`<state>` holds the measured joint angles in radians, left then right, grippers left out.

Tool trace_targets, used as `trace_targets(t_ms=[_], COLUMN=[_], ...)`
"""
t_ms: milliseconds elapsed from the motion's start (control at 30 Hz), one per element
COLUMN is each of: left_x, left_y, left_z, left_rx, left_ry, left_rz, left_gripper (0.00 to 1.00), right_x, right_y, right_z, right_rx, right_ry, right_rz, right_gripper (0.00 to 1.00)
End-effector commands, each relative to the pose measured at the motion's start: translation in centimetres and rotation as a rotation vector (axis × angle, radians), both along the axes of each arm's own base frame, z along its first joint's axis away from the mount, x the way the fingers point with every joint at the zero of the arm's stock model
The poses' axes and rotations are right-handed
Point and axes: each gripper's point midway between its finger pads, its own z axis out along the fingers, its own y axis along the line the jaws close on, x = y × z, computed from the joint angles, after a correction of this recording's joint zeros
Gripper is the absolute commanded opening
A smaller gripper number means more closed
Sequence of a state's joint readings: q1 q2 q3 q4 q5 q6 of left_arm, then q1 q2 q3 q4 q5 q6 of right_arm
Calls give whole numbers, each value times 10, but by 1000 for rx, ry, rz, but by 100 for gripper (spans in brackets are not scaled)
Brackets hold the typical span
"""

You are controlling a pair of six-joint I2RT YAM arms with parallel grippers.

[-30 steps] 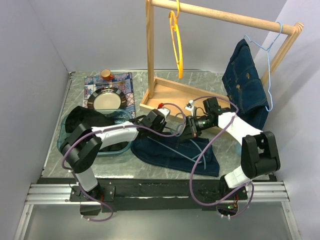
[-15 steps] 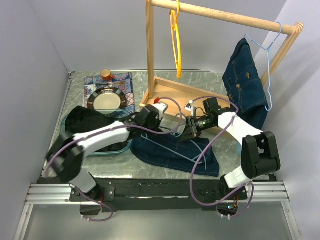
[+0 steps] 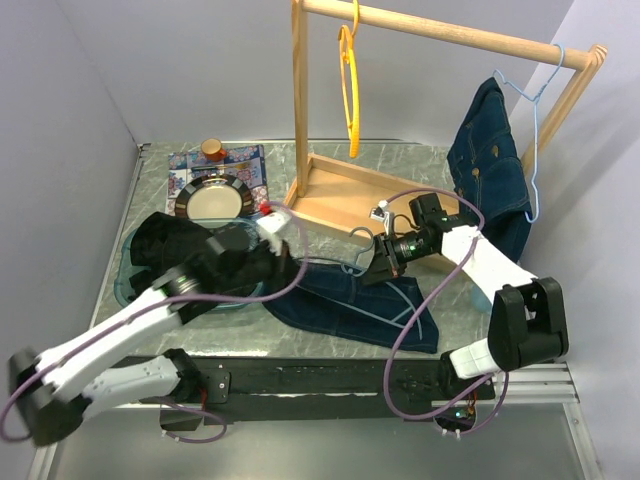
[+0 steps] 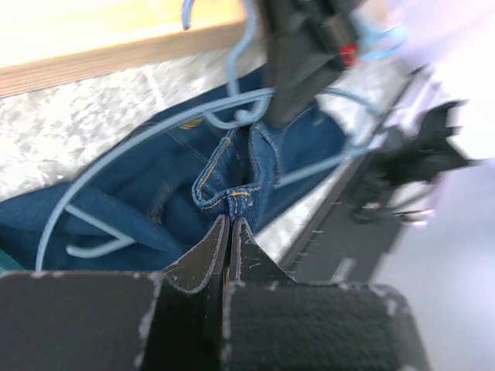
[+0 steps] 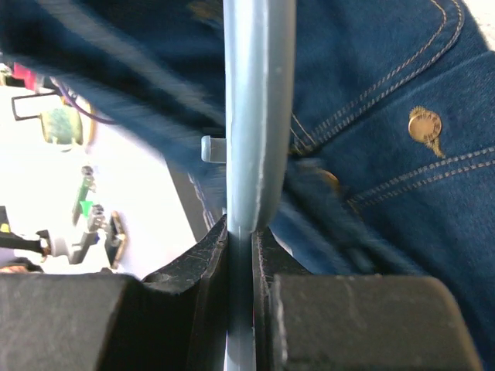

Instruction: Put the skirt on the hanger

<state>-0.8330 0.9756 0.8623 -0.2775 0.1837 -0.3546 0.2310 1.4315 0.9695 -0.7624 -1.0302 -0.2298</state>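
Near edge first. Your left end effector (image 4: 230, 222) is pressed together, and as far as the left wrist view shows, a stitched fold of the skirt (image 4: 309, 147) edge is nipped at its tips.

- The skirt lies on the surface (image 3: 400, 155), centre near, just beyond the arm bases.
- The pale blue hanger (image 4: 100, 166) lies on top of the denim, hook end toward the far side.
- Your right end effector (image 5: 240, 228) is pinching a bar of that hanger.

Step in hand, my reading: getting the waistband onto the hanger, with one arm steadying the hanger and the other raising the edge. The next move calls for you to draw the pinched edge onto the hanger's arm without dragging the hanger, so hold the right grip firm.

Far side: the wooden rack (image 3: 450, 35) carries an orange hanger (image 3: 348, 90) at centre. At far right a second denim garment (image 3: 490, 160) hangs from a second blue hanger (image 3: 535, 120).

Writing: none legible. The brass buttons (image 5: 424, 124) show no readable mark
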Motion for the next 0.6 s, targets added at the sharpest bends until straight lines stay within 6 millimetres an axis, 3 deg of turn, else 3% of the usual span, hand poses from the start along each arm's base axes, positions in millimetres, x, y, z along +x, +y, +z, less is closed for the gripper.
trace_targets(t_ms=[0,100,233,267,300,467,567], left_x=[-39,-58,-64,-68,-73,-103,-105], left_y=[16,30,57,62,71,72,91], left_z=[36,17,-38,-40,-54,-65,-85], left_rx=[-168,-212,-205,-229,-193,-277,-174], left_ry=[65,207,428,472,522,722,724], left_rz=[-19,34,257,294,344,333,413], left_gripper=[1,1,1,1,1,1,1], right_x=[11,14,17,18,18,19,20], right_y=[-8,-13,-18,-21,-22,-28,-30], right_z=[18,17,18,17,16,12,14], right_rx=[-49,-87,-123,-145,-153,-189,-203], right_ry=[-158,-195,-235,-250,-256,-284,-305], right_rz=[15,12,5,-2,-5,-10,-12], right_gripper=[0,0,0,0,0,0,0])
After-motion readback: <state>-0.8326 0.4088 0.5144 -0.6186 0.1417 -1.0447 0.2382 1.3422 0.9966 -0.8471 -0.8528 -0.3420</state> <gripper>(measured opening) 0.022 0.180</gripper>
